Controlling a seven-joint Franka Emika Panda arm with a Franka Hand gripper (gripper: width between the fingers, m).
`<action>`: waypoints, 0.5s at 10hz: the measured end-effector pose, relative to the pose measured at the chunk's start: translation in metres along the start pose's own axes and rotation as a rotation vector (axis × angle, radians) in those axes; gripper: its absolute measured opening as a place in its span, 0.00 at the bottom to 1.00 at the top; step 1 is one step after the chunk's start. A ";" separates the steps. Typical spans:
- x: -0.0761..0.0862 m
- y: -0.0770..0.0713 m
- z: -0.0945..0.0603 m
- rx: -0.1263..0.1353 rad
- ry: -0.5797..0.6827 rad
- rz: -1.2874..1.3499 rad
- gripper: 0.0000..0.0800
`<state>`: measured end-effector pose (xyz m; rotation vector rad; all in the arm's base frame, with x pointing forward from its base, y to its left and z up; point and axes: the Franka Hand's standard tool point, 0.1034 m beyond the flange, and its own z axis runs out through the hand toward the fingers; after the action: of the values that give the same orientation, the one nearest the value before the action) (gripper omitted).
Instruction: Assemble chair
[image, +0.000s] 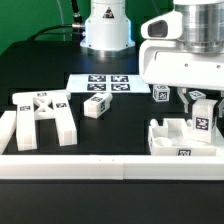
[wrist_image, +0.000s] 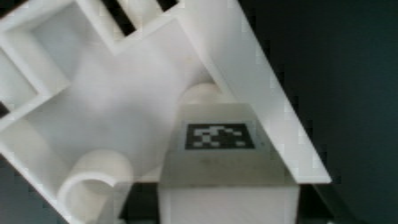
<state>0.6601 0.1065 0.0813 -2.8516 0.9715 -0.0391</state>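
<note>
Matte-white chair parts (image: 42, 104) bear black-and-white square tags on a black table (image: 120, 135).

The matte black worktop (image: 125, 125), edged in front by a low white border wall (image: 70, 165), carries the flat white marker board (image: 105, 82), a small white tagged block (image: 96, 106) near it, a white cross-braced leg frame (image: 42, 115) toward the exterior view's left, and a white slab assembly (image: 172, 140) toward its right.
</note>
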 end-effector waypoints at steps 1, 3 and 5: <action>0.000 0.000 0.000 0.002 -0.001 0.060 0.36; 0.000 0.000 0.000 0.006 -0.006 0.184 0.36; 0.000 0.000 0.000 0.006 -0.006 0.169 0.52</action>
<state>0.6599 0.1070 0.0811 -2.7518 1.2041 -0.0165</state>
